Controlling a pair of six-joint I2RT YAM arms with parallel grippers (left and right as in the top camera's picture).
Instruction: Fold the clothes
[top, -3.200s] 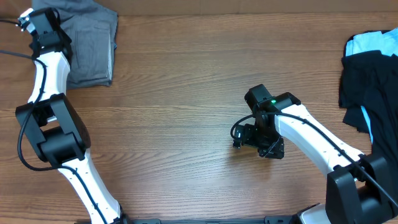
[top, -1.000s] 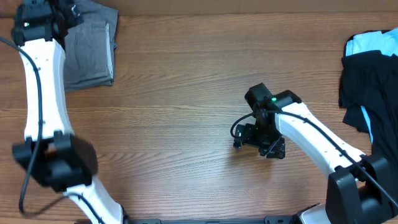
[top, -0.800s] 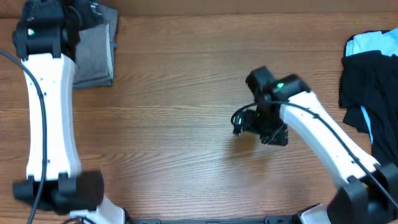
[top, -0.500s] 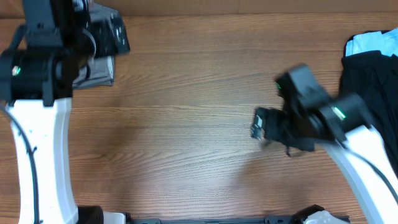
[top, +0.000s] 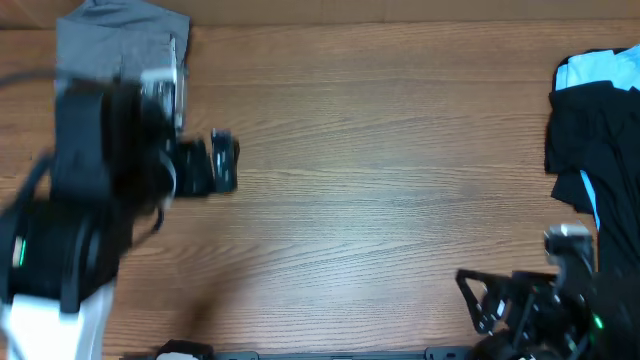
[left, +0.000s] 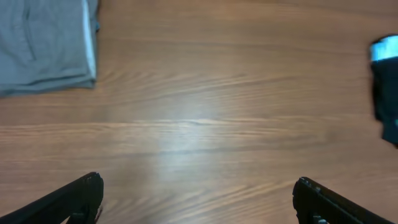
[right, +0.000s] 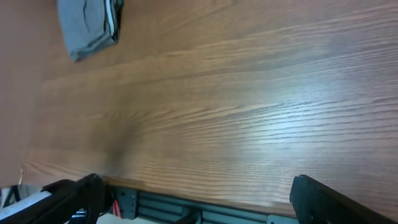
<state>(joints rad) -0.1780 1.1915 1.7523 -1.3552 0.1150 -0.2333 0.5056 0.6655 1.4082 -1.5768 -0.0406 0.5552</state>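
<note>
The grey clothes (left: 43, 43), likely soft and limp, lie ahead-left of the released left claw (left: 198, 186), best pinched at a hem corner; the right claw (right: 196, 183), well apart, gapes empty.

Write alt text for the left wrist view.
A folded grey garment lies top left on a wooden table. The left gripper, open and empty, frames the bottom edge; dark and light-blue clothes show at far right.
</note>
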